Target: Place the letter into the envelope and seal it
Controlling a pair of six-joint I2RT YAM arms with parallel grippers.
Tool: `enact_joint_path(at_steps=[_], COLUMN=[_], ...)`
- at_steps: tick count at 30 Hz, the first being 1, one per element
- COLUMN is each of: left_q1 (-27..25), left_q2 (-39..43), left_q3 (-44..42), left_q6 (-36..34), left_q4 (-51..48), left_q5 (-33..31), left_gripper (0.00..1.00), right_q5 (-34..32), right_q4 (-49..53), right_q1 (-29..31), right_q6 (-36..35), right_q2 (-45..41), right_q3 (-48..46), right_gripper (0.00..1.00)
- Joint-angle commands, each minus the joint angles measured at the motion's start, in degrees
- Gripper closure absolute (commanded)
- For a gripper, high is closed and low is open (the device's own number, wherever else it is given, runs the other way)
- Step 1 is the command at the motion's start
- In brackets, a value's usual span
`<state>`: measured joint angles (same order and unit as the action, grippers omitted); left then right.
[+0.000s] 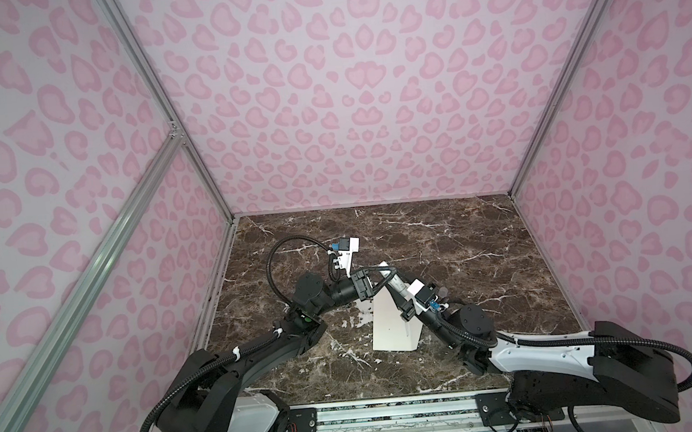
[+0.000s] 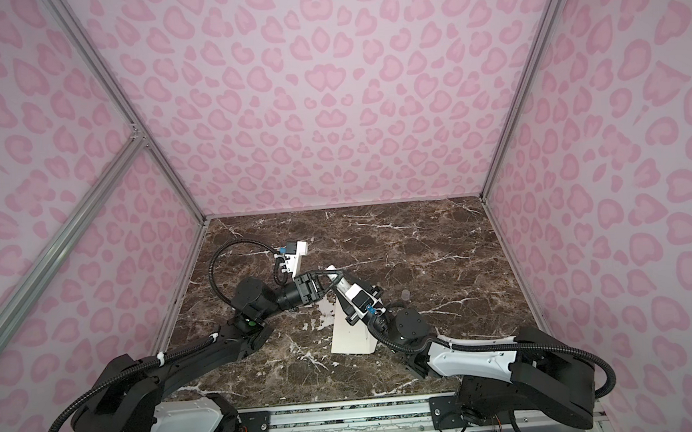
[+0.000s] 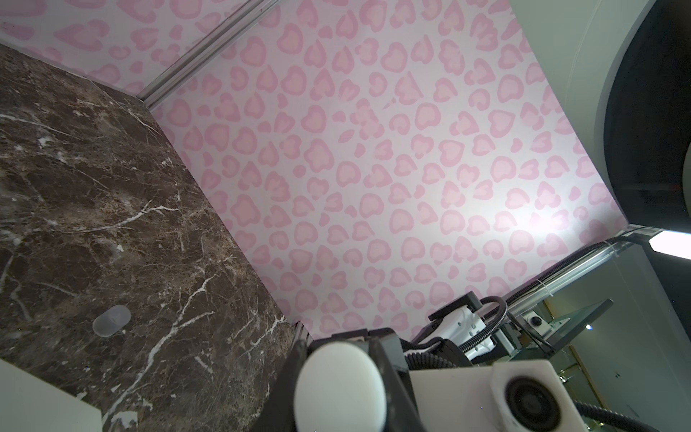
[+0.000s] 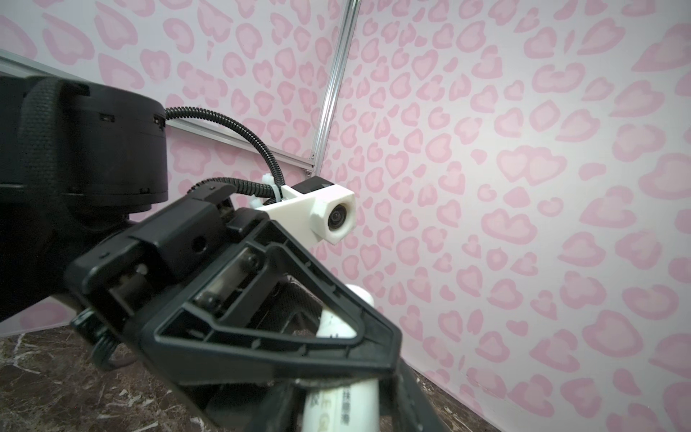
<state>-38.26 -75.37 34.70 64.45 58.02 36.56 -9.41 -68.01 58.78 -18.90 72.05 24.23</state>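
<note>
Nearest us, in the right wrist view, is the glue stick [image 4: 336, 407]. Its printed barrel lies between the fingers of the right gripper [image 2: 343, 293], which are still closing on it. The left gripper [image 2: 335, 278] clamps the stick's far end. Both meet above the 12 o'clock end of the envelope [image 1: 389, 326], which lies mid-table with its long axis running 12 to 6. We cannot see the letter and judge it is already inside. The envelope is thin, light paper, likely to skate on the polished marble tabletop [image 1: 483, 236] and to crease, so we would pin it beside the flap fold. The loose cap [image 1: 443, 291] sits at 3 o'clock of the grippers. The wrists hide the flap.
</note>
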Motion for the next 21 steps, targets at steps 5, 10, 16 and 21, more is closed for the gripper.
enact_joint_path(at_steps=[5,10,16,21], left_q1=[-0.2,-0.3,-0.3,-0.3], left_q2=[-0.2,-0.6,-0.3,1.1], left_q3=[0.4,0.5,0.5,1.1], left_q6=[0.5,1.0,0.8,-1.9], left_q4=[3.5,4.2,4.3,0.7], left_q5=[1.1,1.5,1.5,1.1], left_gripper=[0.84,0.83,0.61,0.42], right_q5=[-1.0,-2.3,-3.8,-5.6], right_q4=[0.3,2.1,4.4,12.0], right_q1=[0.4,0.8,1.3,1.4], right_q6=[-1.7,-2.5,-2.2,-0.8], right_q2=[0.8,1.1,-0.1,-3.7], right_q3=[1.1,1.8,2.0,2.6], right_gripper=[0.68,0.78,0.85,0.89])
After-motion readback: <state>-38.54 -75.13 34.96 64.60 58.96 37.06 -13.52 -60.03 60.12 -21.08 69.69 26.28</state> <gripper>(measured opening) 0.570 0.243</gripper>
